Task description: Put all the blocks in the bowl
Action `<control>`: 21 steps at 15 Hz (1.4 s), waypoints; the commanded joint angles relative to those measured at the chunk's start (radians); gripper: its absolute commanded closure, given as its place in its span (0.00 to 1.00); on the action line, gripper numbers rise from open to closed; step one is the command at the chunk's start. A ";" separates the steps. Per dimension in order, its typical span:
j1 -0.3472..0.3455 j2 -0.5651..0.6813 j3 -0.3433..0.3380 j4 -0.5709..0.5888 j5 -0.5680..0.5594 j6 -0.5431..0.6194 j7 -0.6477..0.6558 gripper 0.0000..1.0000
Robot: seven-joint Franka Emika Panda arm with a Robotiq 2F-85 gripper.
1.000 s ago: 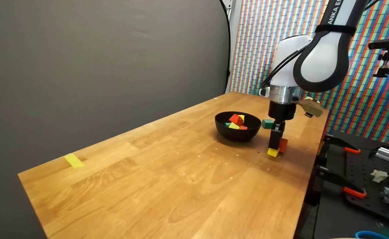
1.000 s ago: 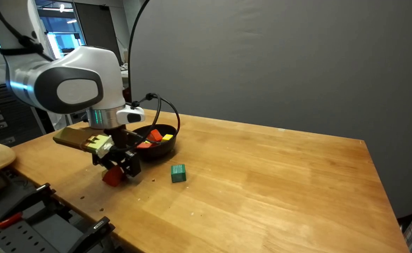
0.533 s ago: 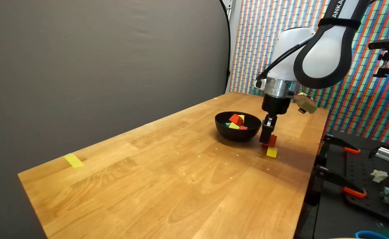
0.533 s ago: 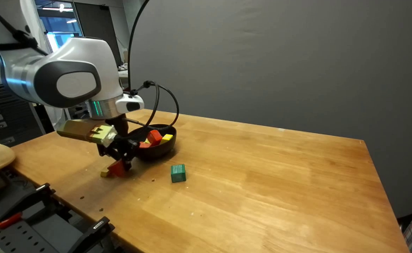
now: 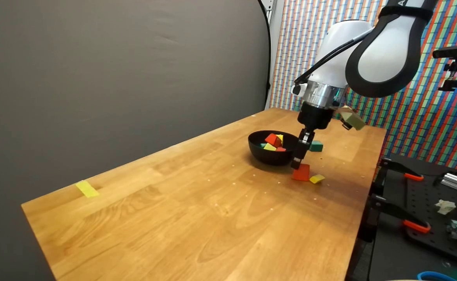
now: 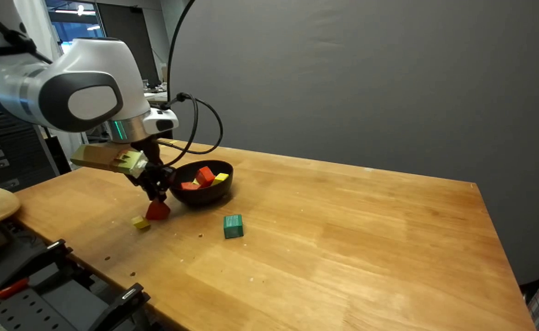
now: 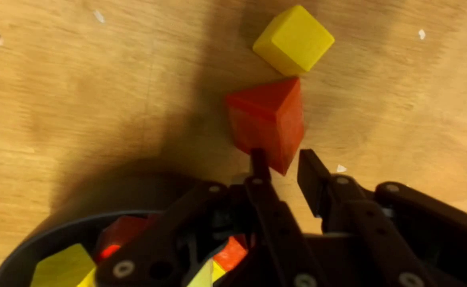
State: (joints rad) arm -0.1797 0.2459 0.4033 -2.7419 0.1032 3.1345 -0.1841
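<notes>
The black bowl [image 5: 269,157] holds several red, yellow and green blocks, including a red block [image 6: 204,176]. Just outside it on the table sits a loose red block [image 7: 255,127], seemingly tilted, with a yellow block [image 7: 299,40] close behind it in the wrist view. A green block [image 6: 233,226] stands farther off alone. My gripper [image 7: 282,157] is partly open beside the bowl, its tips right over the loose red block. Wood shows between the fingers [image 7: 313,175]; one overlaps the red block in view, and whether it touches is unclear. The bowl's near rim is partly hidden by the gripper.
A flat yellow strip [image 5: 87,189] lies at the table's far corner. Clamps [image 6: 122,305] grip the table edge beside a black bench. A cable loop [image 6: 219,128] hangs from the wrist over the bowl's side. A grey backdrop [image 6: 366,92] rises behind the table.
My gripper has moved toward the bowl and tilted. The red block has shifted the same way, away from the yellow one, which has turned slightly. The bowl has slid a little away from the gripper.
</notes>
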 commanded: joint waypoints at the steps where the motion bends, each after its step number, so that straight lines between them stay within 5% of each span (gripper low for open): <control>1: -0.143 0.003 0.161 -0.004 0.062 0.044 -0.056 0.70; 5: -0.211 -0.007 0.240 -0.002 0.104 0.015 -0.078 0.34; 9: -0.028 -0.091 0.038 -0.008 0.016 -0.080 0.036 0.03; 14: 0.186 -0.114 -0.193 -0.005 -0.097 -0.191 0.129 0.00; 21: 0.326 -0.046 -0.264 -0.003 -0.162 -0.196 0.226 0.00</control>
State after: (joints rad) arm 0.0813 0.1835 0.1913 -2.7446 0.0014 2.9404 -0.0278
